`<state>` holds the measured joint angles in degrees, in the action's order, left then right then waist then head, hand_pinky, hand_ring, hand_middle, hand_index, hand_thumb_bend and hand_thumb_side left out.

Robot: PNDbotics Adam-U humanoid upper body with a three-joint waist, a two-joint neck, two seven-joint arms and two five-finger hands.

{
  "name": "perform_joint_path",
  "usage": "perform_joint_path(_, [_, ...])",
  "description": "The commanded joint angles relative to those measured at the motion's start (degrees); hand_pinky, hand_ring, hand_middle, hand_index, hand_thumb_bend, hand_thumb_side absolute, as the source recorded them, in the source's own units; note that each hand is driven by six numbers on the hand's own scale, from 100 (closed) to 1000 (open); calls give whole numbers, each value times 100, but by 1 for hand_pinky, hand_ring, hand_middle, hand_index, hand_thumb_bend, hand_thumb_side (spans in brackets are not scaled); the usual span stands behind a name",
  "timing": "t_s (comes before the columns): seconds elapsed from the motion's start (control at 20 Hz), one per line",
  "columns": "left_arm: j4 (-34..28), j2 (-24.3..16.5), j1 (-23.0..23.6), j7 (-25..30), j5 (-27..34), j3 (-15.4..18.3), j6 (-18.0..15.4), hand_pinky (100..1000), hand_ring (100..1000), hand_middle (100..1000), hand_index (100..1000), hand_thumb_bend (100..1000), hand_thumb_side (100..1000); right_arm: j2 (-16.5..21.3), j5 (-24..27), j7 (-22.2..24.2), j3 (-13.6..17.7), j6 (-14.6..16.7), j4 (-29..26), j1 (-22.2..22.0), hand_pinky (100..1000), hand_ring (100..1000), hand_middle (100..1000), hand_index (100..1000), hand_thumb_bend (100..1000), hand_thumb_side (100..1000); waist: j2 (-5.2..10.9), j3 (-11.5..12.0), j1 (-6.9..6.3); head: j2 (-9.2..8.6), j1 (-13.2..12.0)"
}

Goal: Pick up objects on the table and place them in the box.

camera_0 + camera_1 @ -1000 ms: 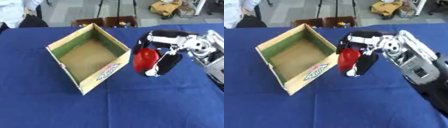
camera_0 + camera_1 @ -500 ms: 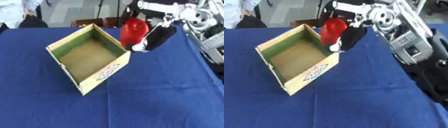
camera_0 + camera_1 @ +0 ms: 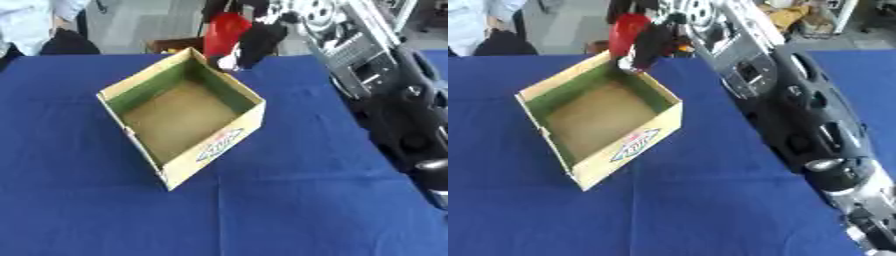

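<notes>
Right hand (image 3: 249,37) hangs in the air above the far corner of the cardboard box (image 3: 184,115), its dark fingers curled down around a red object (image 3: 225,32); the object is rounded, about as long as it is wide, and held upright against the palm side of the hand, and I cannot make out what it is beyond that; it is clear of the box, touching neither the rim nor the floor; one pale fingertip shows just above the box's far wall; the black and silver right arm (image 3: 780,100) runs from the box's far corner toward the near right, passing well to the right of the box.

Open-topped and square, the box sits turned so that one corner points toward the robot; its inner walls are green, its floor plain brown card, and no item lies inside it; the near outer wall, pale yellow, carries a printed label with red and blue marks (image 3: 219,145); the box rests on the table (image 3: 289,210), which is covered in a blue cloth; a crease in the cloth runs away from the box's near corner toward the right.

Beyond the far edge of the table, behind the box, a dark brown piece of furniture (image 3: 171,46) stands on a grey floor; the left hand shows in neither view.
</notes>
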<state>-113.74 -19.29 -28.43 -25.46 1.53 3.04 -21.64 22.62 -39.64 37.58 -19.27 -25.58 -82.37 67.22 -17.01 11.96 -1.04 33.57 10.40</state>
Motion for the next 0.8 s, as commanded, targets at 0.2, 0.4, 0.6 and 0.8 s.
perform_joint_path(0.2, [-85, -21, -144, 60, 59, -22, -11, 636, 850, 814, 866, 100, 1000, -597, -824, -571, 256, 221, 1059, 327, 267, 448, 461, 532, 100, 100, 38, 157, 84, -173, 117])
perform_joint_path(0.4, [-85, 8, -169, 80, 82, -36, -10, 635, 850, 814, 867, 100, 1000, -935, -1244, -981, 446, 268, 1715, 354, 265, 444, 458, 526, 100, 100, -19, 246, 90, -239, 198])
perform_joint_path(0.6, [-85, 38, -207, 94, 99, -44, -10, 635, 850, 814, 867, 100, 1000, -1263, -1389, -1326, 646, 276, 2321, 310, 264, 441, 454, 523, 100, 100, -74, 303, 91, -288, 243])
perform_joint_path(0.8, [-85, 60, -234, 103, 111, -47, -14, 634, 850, 814, 867, 100, 1000, -1491, -1448, -1580, 748, 304, 2738, 217, 265, 441, 452, 521, 100, 100, -118, 356, 85, -314, 278])
